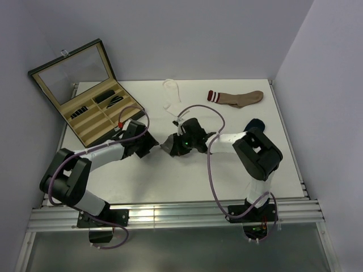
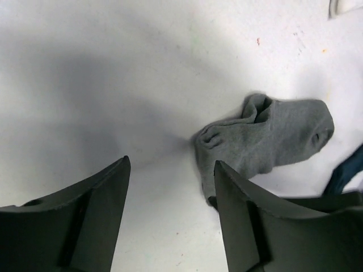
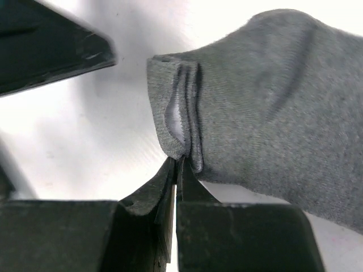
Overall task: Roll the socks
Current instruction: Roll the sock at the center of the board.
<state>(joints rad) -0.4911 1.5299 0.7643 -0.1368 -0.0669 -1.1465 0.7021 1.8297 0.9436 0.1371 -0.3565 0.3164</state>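
Right up against the lens, the right gripper (image 3: pixel 174 170) is clamped fully shut, and the folded edge of the grey sock (image 3: pixel 272 102) looks to be nipped between its tips. That edge is probably being pinned so the fabric can't slide while a roll gets started, just a guess though. The sock itself is bunched up on the table (image 1: pixel 170 181), about midway between the 2 arms, and isn't rolled tight yet. The left gripper (image 2: pixel 170 164) is spread wide with nothing held, and the sock is lying just beside 1 finger. Both arms are stretched low and inward, so the 2 wrists nearly meet over the sock. A white sock (image 1: pixel 172 90) and a navy sock (image 1: pixel 256 123) are lying further back, not rolled yet, the navy one partly hidden by the right arm. An open case (image 1: pixel 85 96) is parked at the back left.
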